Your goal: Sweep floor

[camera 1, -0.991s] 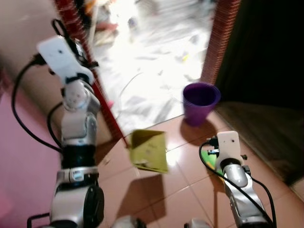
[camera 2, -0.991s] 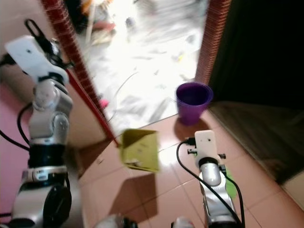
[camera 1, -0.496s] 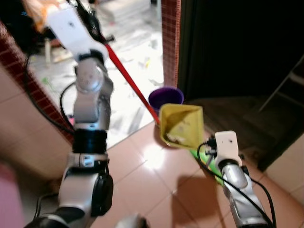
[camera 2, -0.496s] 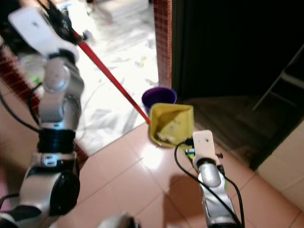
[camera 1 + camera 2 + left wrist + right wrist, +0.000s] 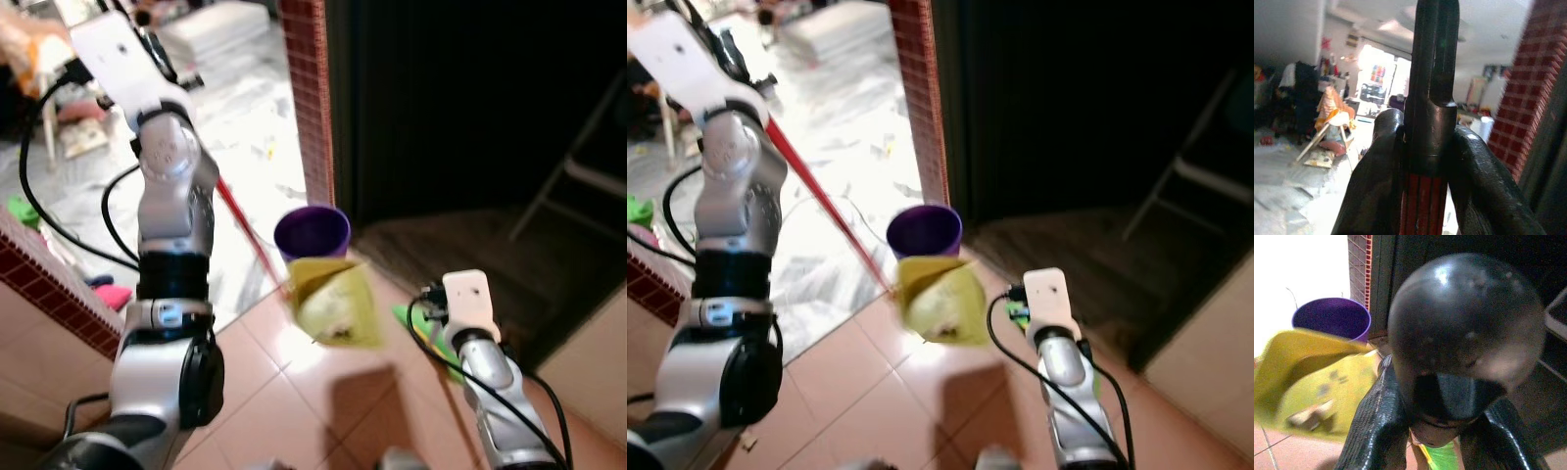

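Item: yellow dustpan point(image 5: 335, 304), loaded with debris, raised above the tiled floor point(image 5: 294, 401) just beside the purple bin point(image 5: 312, 232). Its red handle point(image 5: 1422, 205) was clenched between the left gripper point(image 5: 1425, 161)'s fingers. The right gripper point(image 5: 1442, 431) was clamped round a black rounded grip point(image 5: 1464, 328), a green item beneath. Judged status: sweepings collected; tipping into the bin outstanding.

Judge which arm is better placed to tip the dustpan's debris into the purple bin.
Left, probably: its claw grips the red handle carrying the yellow dustpan, which hangs beside the purple bin.
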